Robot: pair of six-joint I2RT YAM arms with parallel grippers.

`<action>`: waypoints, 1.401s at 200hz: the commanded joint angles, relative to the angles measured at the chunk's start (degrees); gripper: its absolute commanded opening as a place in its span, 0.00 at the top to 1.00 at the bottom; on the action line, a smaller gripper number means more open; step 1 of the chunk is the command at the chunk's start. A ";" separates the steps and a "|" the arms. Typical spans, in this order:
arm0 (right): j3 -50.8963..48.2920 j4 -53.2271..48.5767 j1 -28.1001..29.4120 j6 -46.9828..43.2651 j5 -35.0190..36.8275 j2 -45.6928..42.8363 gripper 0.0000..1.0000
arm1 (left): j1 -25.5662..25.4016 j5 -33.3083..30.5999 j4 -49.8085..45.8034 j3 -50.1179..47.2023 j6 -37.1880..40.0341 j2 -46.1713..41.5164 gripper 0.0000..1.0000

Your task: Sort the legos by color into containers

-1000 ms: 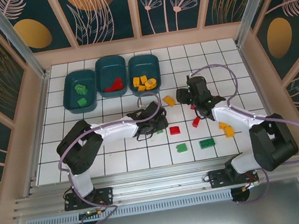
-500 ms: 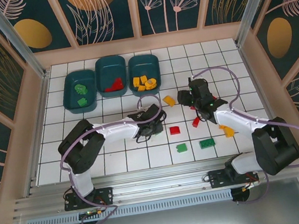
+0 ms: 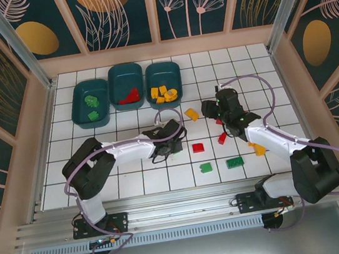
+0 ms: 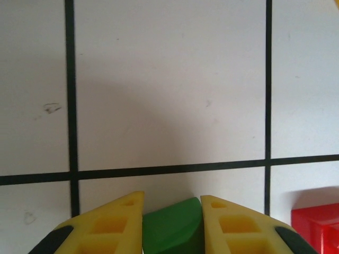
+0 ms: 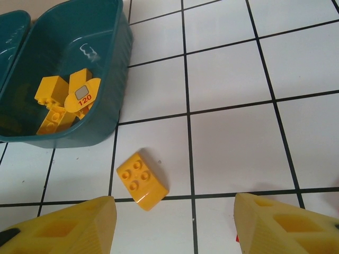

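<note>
**While the left gripper [image 4: 172, 201] held green, the right gripper [image 5: 174, 203] hung open**

The left fingers [image 4: 114, 222] pinched a green brick [image 4: 172, 230] just beside a red brick [image 4: 318, 227]. I judged the next move a lift and carry to the bin with green pieces [image 3: 75, 93], leftmost of three. A yellow brick [image 5: 142, 181] lay near the right gripper. The green brick was mostly cut off; whether it touched the tiles [image 4: 169, 79] I could not tell.

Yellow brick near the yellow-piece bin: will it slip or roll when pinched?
The yellow brick looks rigid, so probably won't flex. Its glossy skin and one rounded edge may slip; flat sides seem safer. Resting studs up, it likely won't roll.
</note>
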 commanded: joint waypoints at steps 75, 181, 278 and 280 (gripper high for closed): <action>1.33 -0.87 2.21 0.98 0.72 -0.13 0.39 | 21.84 -1.86 -10.33 2.41 12.52 -18.68 0.82; -0.25 -2.37 3.09 1.87 -1.47 -0.32 0.39 | 55.00 10.08 -7.02 13.18 17.26 -0.51 0.83; -0.91 -13.44 2.83 7.47 7.54 -1.67 0.26 | 55.37 7.80 -9.14 19.80 15.45 -7.75 0.06; -0.92 -13.73 2.85 7.70 7.62 -1.78 0.26 | 55.41 8.21 -8.66 19.08 15.16 -8.73 0.05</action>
